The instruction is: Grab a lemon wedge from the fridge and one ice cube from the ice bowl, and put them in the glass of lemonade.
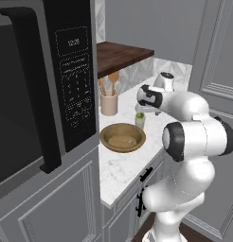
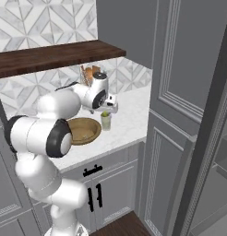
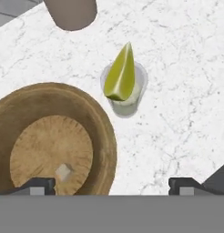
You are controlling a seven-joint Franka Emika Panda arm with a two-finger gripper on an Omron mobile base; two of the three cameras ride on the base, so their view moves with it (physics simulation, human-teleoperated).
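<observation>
**Gripper wide open above counter, wedge in glass**

Gripper (image 3: 111, 184) was wide open, nothing between the tips; fingertips (image 3: 40, 184) stood far apart at the bottom of the hand view, one over the bowl, the other over bare marble. In the left base view the hand (image 1: 149, 99) hung over the counter just above the glass, jaws not resolvable there.

Microwave (image 1: 45, 85), dark, with a keypad panel, took up the left of the left base view. Tall grey cabinet panels (image 2: 180, 92) stood to the right of the counter. Dark wood shelf (image 2: 55, 55) ran above the patterned backsplash. White marble counter (image 3: 177, 91) carried everything else.

Ice bowl (image 3: 102, 136), brown wood with a paler inside, sat just beside the glass, not touching as far as the hand view showed. Beige cup (image 1: 109, 104) with wooden spoons stood behind the bowl, near the wall.

Glass of lemonade (image 3: 140, 84) stood upright on the marble between the bowl and open counter. Lemon wedge (image 3: 120, 75) sat in the glass, pointed end sticking up past the rim. One ice cube (image 3: 63, 172), small and pale, lay on the bowl floor near the left fingertip.
</observation>
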